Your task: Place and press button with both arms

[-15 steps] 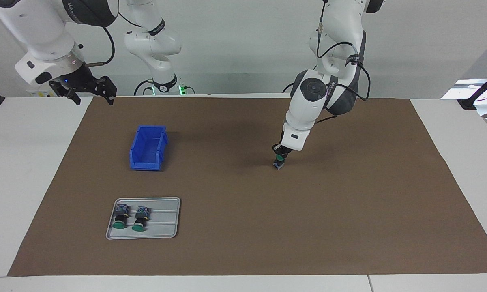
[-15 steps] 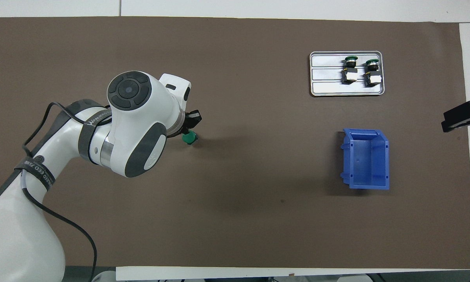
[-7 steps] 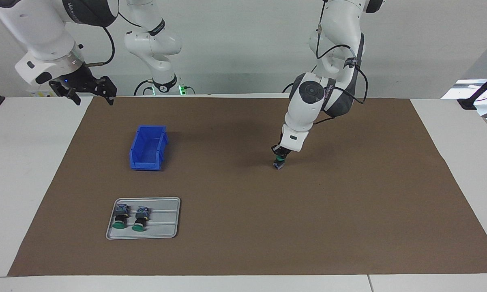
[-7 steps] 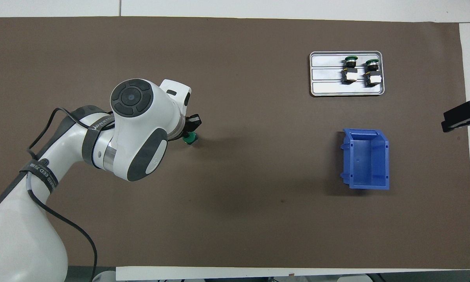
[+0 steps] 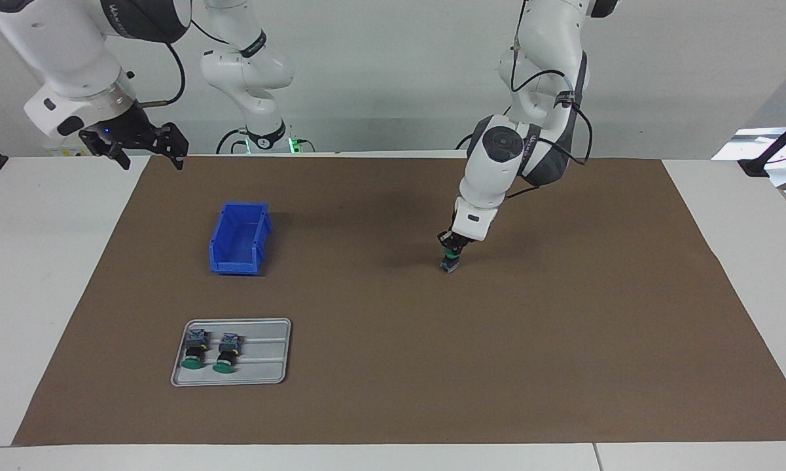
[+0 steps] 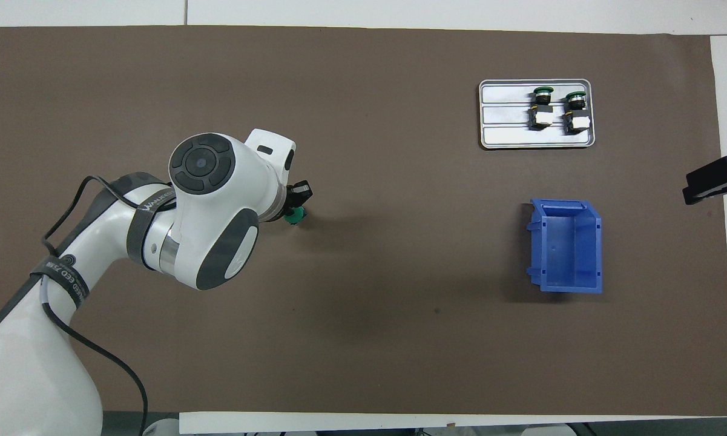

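A button (image 5: pixel 449 264) stands upright on the brown mat, blue-grey block down and green cap (image 6: pixel 296 214) up, about mid-table toward the left arm's end. My left gripper (image 5: pixel 453 252) points straight down onto it, shut, fingertips at the top of the green cap. In the overhead view the left arm's wrist hides most of the left gripper (image 6: pixel 290 209) and part of the cap. My right gripper (image 5: pixel 148 148) waits open in the air over the table's edge at the right arm's end, with nothing between its fingers; its tip (image 6: pixel 710 185) shows in the overhead view.
A grey metal tray (image 5: pixel 268 376) with two more green-capped buttons (image 5: pixel 194 350) (image 5: pixel 226 353) lying on it sits at the right arm's end, farthest from the robots. An empty blue bin (image 5: pixel 239 239) stands nearer the robots than the tray.
The left arm's wrist has shifted slightly over the standing button, covering more of the green cap in the overhead view. The button and the right arm have not moved.
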